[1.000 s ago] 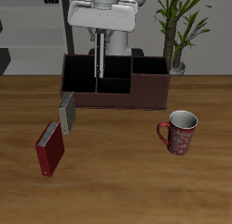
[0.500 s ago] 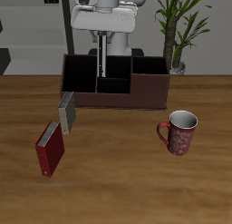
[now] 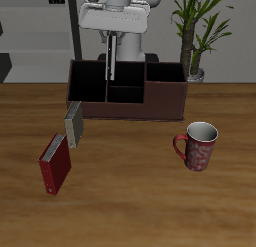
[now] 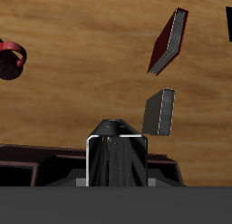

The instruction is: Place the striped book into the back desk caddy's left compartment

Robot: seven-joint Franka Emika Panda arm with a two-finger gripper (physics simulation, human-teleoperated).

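My gripper (image 3: 113, 41) is shut on the striped book (image 3: 113, 63), which hangs upright below it. The book's lower end reaches down to the back desk caddy (image 3: 160, 103), a wide dark maroon box at the table's back. It is near the partition between the left compartment (image 3: 86, 79) and the small middle sections. I cannot tell whether the book is inside a section or touching it. In the wrist view the book (image 4: 116, 160) shows as a dark glossy slab with pale edges over the caddy's rim (image 4: 36, 160).
A plain grey book (image 3: 73, 125) stands on the table just in front of the caddy, and a dark red book (image 3: 55, 163) stands nearer the front edge. A red patterned mug (image 3: 198, 145) stands on the other side. A potted plant (image 3: 196, 31) is behind the caddy.
The gripper with the striped book has risen slightly. The other objects have not moved.
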